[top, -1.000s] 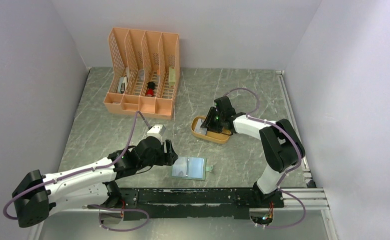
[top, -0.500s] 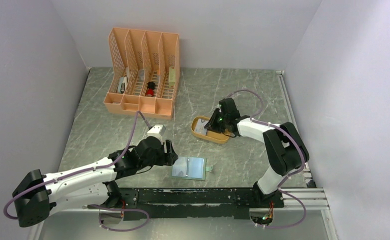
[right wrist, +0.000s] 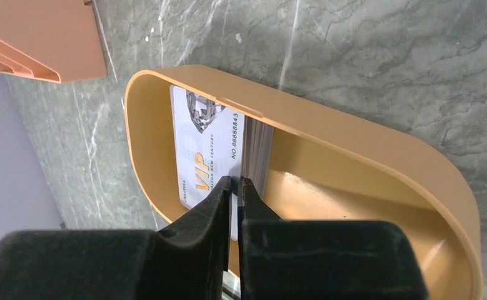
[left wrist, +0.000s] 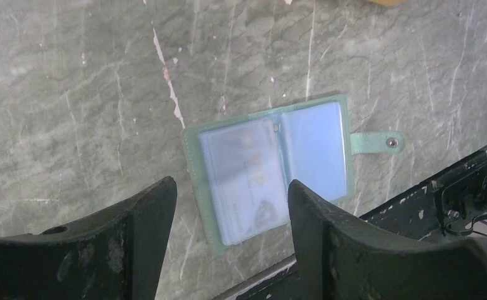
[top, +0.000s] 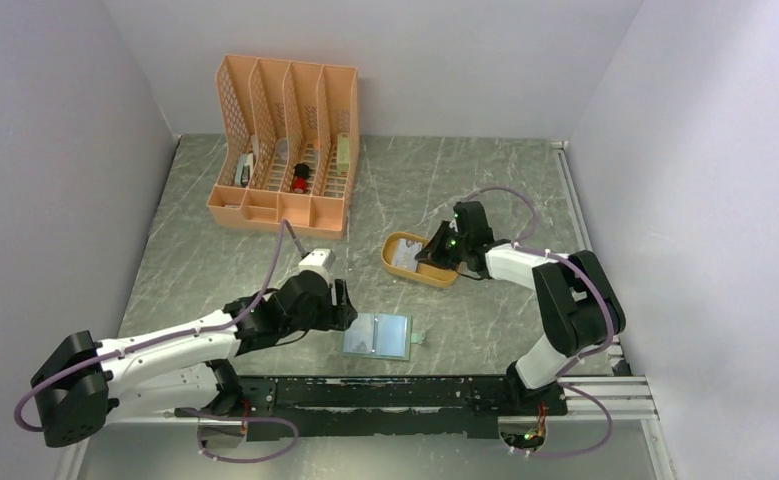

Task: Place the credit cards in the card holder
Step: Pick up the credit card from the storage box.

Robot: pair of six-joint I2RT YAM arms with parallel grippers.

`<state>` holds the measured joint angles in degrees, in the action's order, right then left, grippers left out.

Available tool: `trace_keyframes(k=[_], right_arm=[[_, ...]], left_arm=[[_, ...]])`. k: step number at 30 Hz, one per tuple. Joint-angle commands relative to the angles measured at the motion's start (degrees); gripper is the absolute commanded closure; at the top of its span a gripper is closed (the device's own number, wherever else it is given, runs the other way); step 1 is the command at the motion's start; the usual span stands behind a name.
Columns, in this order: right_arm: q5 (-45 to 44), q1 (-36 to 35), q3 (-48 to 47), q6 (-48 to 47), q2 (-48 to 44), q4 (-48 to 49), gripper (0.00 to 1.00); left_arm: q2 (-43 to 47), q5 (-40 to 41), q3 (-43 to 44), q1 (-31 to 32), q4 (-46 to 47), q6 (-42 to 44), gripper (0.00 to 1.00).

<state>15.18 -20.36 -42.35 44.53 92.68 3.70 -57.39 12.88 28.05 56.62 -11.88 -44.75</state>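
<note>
The sage-green card holder lies open and flat near the front edge, its clear sleeves up and its snap tab pointing right. One sleeve holds a pale card. My left gripper hovers open just left of and above it, touching nothing. Pale credit cards lean in a stack inside the mustard-yellow tray. My right gripper reaches into the tray, shut on the near edge of the front card, which bears "VIP".
A peach lattice desk organizer with small items stands at the back left; its corner shows beside the tray. A black rail runs along the near edge, just below the card holder. Walls close in on both sides.
My right gripper's jaws have closed onto the front card in the tray, and its wrist has swung to the right. The left arm has barely moved and stays open.
</note>
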Motion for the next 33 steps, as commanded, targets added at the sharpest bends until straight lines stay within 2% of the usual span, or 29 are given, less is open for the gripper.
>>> trace_keyframes(k=[1, 3, 8, 11, 15, 20, 24, 33], right_arm=[[1.2, 1.7, 3.0, -1.6, -0.5, -1.5, 0.92], [3.4, 2.1, 3.4, -1.4, -0.7, 0.0, 0.89], [5.9, 2.3, 3.4, -0.8, -0.8, 1.3, 0.62], [6.1, 2.3, 2.7, -1.3, 0.2, 0.7, 0.60], [7.3, 2.3, 2.3, -1.5, 2.1, 0.9, 0.63], [8.2, 2.3, 3.3, -0.8, 1.5, 2.8, 0.80], [8.6, 2.7, 3.7, -0.5, 0.1, 3.2, 0.88], [10.9, 5.6, 5.8, 1.0, -2.1, 5.4, 0.95]], left_arm=[[-2.0, 1.2, 4.2, -0.7, 2.6, 2.0, 0.29], [-3.6, 0.6, 5.8, -1.5, 3.1, 2.9, 0.29], [-8.8, -2.1, 10.3, -4.6, 5.6, 5.0, 0.29], [-12.1, -4.0, 12.3, -6.3, 7.3, 5.8, 0.29], [-16.5, -6.4, 14.5, -7.2, 8.7, 6.1, 0.30], [-18.5, -7.3, 15.2, -7.3, 9.8, 6.1, 0.30], [-19.0, -7.6, 15.0, -7.6, 10.0, 6.2, 0.30], [-18.3, -7.7, 14.1, -8.2, 9.9, 6.3, 0.30]])
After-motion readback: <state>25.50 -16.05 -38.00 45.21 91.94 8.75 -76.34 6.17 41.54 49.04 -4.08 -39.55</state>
